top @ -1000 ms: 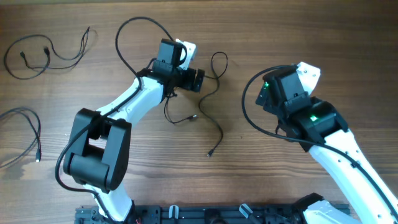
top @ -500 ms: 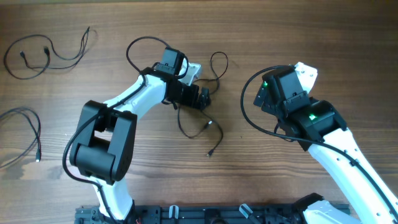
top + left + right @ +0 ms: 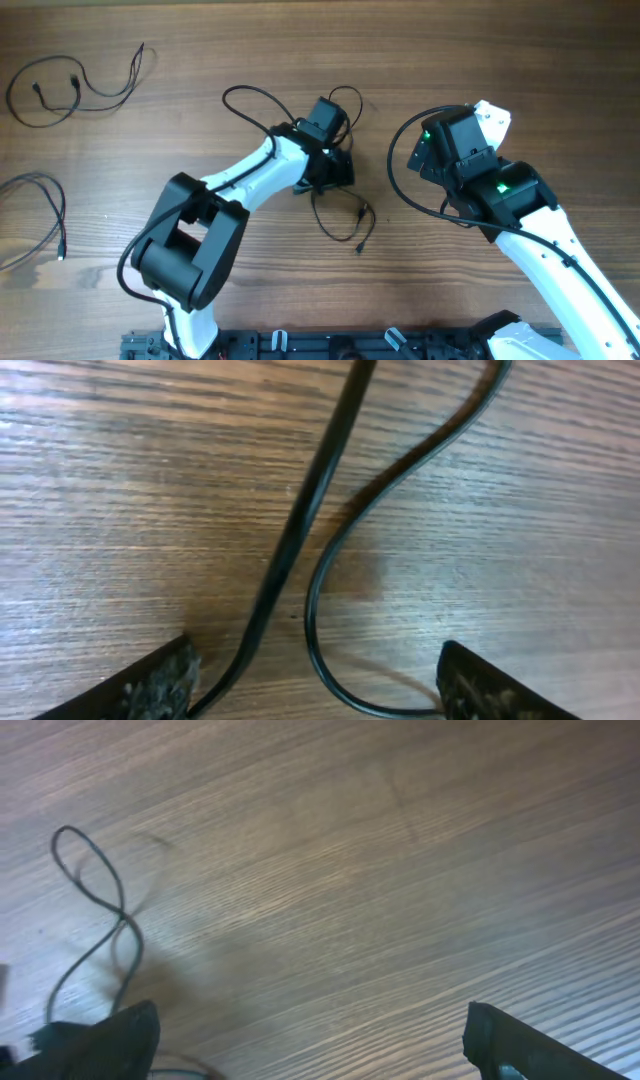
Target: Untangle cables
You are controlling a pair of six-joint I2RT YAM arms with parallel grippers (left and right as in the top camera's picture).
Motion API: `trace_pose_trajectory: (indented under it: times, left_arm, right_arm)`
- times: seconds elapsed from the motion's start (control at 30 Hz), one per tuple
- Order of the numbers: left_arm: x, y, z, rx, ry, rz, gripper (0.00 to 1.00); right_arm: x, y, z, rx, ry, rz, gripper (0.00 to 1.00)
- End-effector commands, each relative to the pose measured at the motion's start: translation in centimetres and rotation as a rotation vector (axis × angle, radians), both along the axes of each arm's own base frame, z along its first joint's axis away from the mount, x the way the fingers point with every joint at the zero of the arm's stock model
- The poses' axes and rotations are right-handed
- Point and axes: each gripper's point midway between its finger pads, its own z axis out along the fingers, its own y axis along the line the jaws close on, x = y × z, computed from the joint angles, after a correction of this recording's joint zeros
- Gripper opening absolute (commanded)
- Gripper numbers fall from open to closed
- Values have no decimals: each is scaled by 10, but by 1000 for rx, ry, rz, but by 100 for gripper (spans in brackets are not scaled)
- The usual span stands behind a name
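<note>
A thin black cable (image 3: 340, 215) lies in loose loops at the table's middle, and another loop (image 3: 350, 100) lies just behind it. My left gripper (image 3: 336, 168) stands over this bunch, pointing down. In the left wrist view two cable strands (image 3: 300, 530) run across the wood between the open fingers (image 3: 150, 685), my left gripper (image 3: 320, 698) low over them; the thicker strand passes close to the left finger. My right gripper (image 3: 430, 150) hovers to the right, open and empty (image 3: 310, 1045). The right wrist view catches one cable loop (image 3: 95, 885) at its left edge.
Two separate thin cables lie apart, one at the far left top (image 3: 70, 90) and one at the left edge (image 3: 45, 215). Thick black arm cables arc beside each wrist (image 3: 400, 170). The arms' base rail (image 3: 330, 345) runs along the front edge.
The left arm has swung right and toward the front onto the middle bunch, whose loops shifted right and forward. Its jaws have narrowed a little. The right arm has not moved.
</note>
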Motion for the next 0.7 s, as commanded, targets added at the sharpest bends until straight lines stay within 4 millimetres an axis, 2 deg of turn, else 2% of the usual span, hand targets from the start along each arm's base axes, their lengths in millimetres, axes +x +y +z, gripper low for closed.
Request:
trace_pose_trajectory:
  times: [0.0, 0.1, 0.2, 0.33, 0.4, 0.47, 0.53, 0.57, 0.63, 0.67]
  left_arm:
    - [-16, 24, -26, 126, 57, 63, 71]
    - [-21, 53, -30, 275, 54, 79, 73]
    - [-20, 52, -40, 280, 64, 84, 74]
    - [-25, 83, -43, 439, 63, 86, 73]
    - [-29, 80, -45, 404, 99, 83, 73]
    - [-33, 104, -40, 517, 99, 87, 69]
    - [-34, 139, -30, 678, 93, 94, 57]
    - [-34, 148, -28, 695, 107, 105, 48]
    - [-36, 144, -33, 622, 153, 127, 15]
    - [-36, 140, -36, 573, 176, 104, 4]
  right_arm:
    - [-1, 14, -1, 99, 11, 3, 100]
    - [-1, 15, 0, 101, 5, 6, 100]
    - [0, 13, 1, 94, 2, 2, 100]
    - [0, 11, 1, 82, -4, -4, 100]
    - [2, 12, 3, 86, -12, -4, 100]
    - [4, 13, 4, 92, -25, -4, 100]
    - [8, 15, 7, 101, -43, -3, 100]
    - [11, 16, 9, 108, -58, -2, 100]
    - [15, 18, 12, 118, -79, -2, 100]
    - [17, 19, 14, 124, -90, -1, 100]
